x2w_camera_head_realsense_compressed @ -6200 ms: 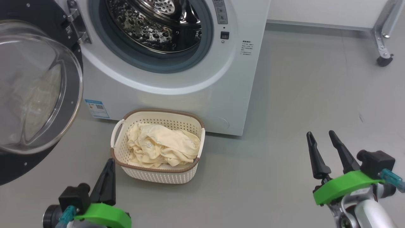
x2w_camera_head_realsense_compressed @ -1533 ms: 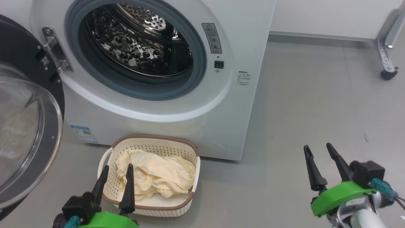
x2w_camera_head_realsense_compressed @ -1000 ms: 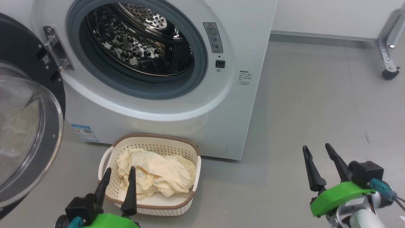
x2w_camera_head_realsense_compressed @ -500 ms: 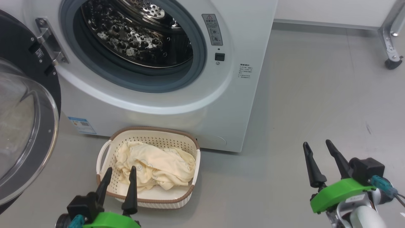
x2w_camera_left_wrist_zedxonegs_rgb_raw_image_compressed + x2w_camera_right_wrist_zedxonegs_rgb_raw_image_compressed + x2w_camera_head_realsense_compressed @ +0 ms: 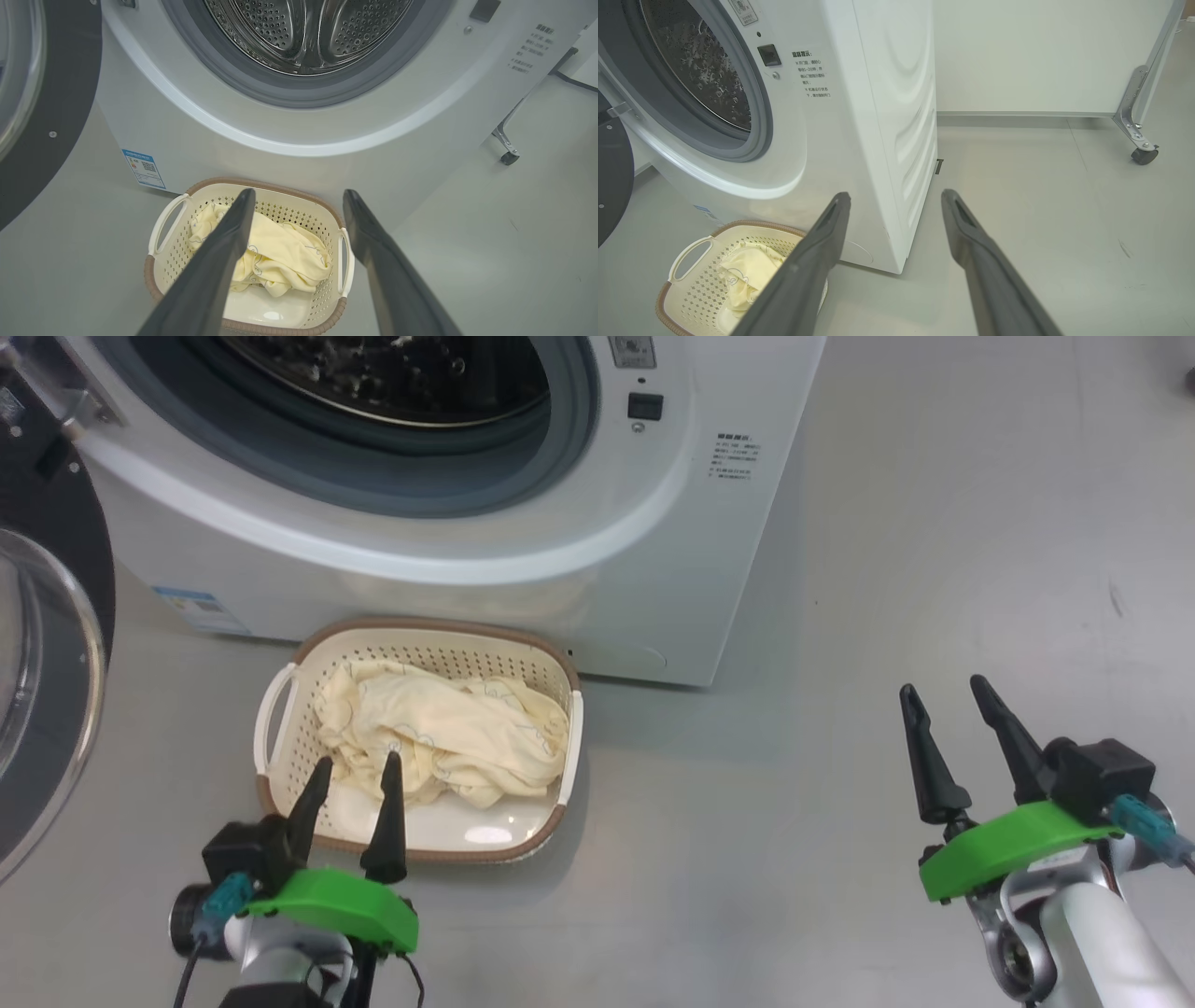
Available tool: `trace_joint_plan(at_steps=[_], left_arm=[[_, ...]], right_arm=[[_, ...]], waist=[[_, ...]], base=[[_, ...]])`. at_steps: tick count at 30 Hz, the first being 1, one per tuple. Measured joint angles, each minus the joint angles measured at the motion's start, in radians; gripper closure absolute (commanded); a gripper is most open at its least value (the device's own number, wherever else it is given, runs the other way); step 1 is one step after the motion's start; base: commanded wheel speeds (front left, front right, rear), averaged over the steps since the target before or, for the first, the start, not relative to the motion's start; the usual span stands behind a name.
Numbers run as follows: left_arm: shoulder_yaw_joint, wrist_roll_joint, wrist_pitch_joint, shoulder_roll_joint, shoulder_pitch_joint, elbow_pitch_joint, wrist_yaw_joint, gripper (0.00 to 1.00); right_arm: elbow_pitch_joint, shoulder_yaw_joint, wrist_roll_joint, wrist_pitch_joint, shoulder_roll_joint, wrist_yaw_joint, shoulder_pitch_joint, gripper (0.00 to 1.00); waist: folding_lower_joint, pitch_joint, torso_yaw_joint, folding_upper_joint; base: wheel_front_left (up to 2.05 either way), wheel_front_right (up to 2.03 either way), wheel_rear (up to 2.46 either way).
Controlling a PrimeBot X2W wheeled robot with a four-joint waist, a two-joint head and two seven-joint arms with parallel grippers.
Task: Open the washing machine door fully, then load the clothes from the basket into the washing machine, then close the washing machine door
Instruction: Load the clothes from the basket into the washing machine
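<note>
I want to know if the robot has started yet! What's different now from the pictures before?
The head camera tipped down, so the whole picture shifted. The left end effector turned and came in over the near rim of the basket, open, pointing at the clothes. Nothing was grabbed. Unchanged: the clothes lie in the basket, the washing machine door is open, and the right end effector is open over the floor.

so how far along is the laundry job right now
Done: the washing machine door stands swung open at the left. In hand: the left gripper, open, hovers by the near edge of the basket, aimed at the clothes, nothing gripped; the right gripper is open over the floor. Left: all the clothes lie in the basket and the drum looks empty, so loading and closing the door remain.
</note>
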State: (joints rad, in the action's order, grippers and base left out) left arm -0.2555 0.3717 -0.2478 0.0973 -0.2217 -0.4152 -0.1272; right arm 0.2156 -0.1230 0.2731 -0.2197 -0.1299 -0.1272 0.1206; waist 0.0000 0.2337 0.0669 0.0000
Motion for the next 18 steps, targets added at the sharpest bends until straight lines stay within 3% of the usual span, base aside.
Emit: trace_joint_plan(at_steps=[18], left_arm=[[-0.108, 0.086, 0.004, 0.045, -0.486, -0.477, -0.004, 0.0]], right_arm=[[-0.039, 0.001, -0.038, 0.0, -0.003, 0.0, 0.137, 0.0]], waist=[[0.0003, 0.328, -0.074, 0.0]], base=[[0.0, 0.0, 0.0]])
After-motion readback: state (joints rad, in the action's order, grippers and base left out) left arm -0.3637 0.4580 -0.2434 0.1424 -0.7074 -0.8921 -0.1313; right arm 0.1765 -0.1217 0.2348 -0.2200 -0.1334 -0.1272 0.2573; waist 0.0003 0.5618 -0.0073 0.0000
